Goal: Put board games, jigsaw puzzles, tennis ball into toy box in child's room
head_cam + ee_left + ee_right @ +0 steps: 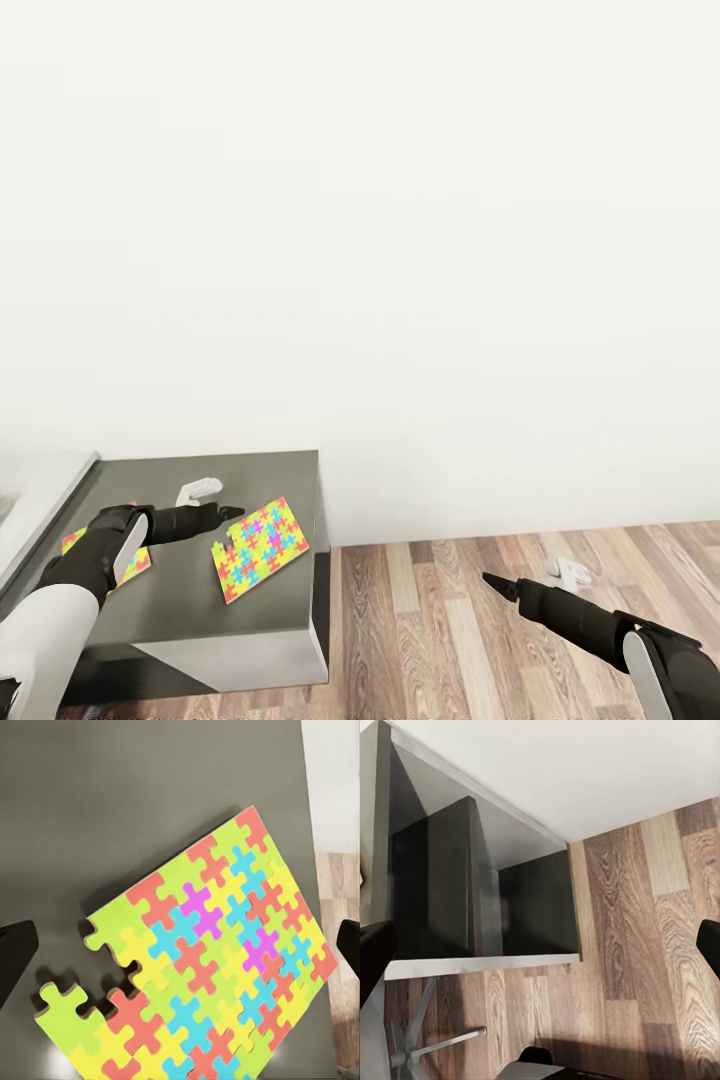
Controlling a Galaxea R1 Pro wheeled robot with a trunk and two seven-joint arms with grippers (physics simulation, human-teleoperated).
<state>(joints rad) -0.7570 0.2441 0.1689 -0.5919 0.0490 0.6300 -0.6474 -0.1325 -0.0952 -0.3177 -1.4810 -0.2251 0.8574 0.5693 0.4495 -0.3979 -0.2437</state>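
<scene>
The left gripper hovers spread above a jigsaw puzzle lying flat near the right end of the dark grey table section, pinching nothing. A 2nd puzzle peeks out beside that arm. The right gripper, fingers apart and empty, hangs over wood floor below a white wall.

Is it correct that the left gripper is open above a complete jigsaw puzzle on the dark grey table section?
Not quite: the jigsaw puzzle is incomplete. The left wrist view shows a gap at one corner. The left gripper is indeed open above it, on the dark grey table section.
</scene>
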